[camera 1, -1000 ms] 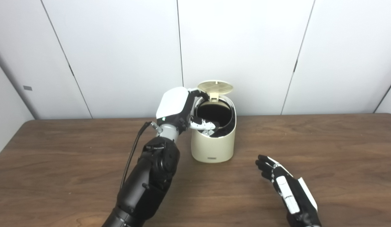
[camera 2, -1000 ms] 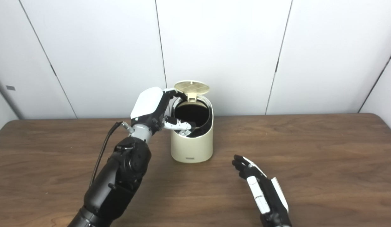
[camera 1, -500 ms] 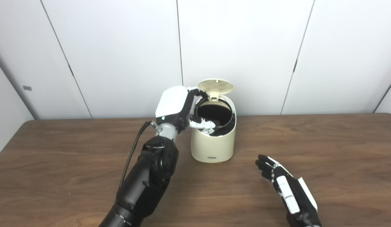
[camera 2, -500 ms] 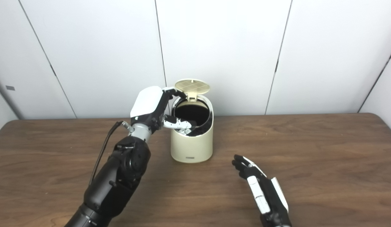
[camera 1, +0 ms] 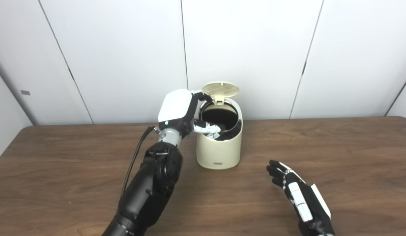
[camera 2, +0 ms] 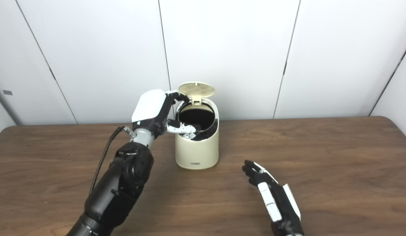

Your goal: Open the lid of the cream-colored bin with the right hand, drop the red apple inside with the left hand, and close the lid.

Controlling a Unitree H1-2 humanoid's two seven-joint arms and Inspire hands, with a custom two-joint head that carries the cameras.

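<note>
1. Beyond your fingers, white wall panels [camera 1: 245, 49] split by thin dark seams fill the backdrop.
2. Under them, you see a dark wood-grain table [camera 1: 353, 154] with rounded far corners.
3. Even, soft light covers both; a small grey tag [camera 1: 25, 92] marks the left panel.

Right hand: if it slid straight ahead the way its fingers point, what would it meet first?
Probably the bin: the right hand hovers open above the table, fingers aimed up-left toward its base. Depth is unclear, so it might pass just beside.

Matt wood-grain table [camera 1: 337, 147]; bin [camera 1: 219, 150] probably smooth plastic.
</note>
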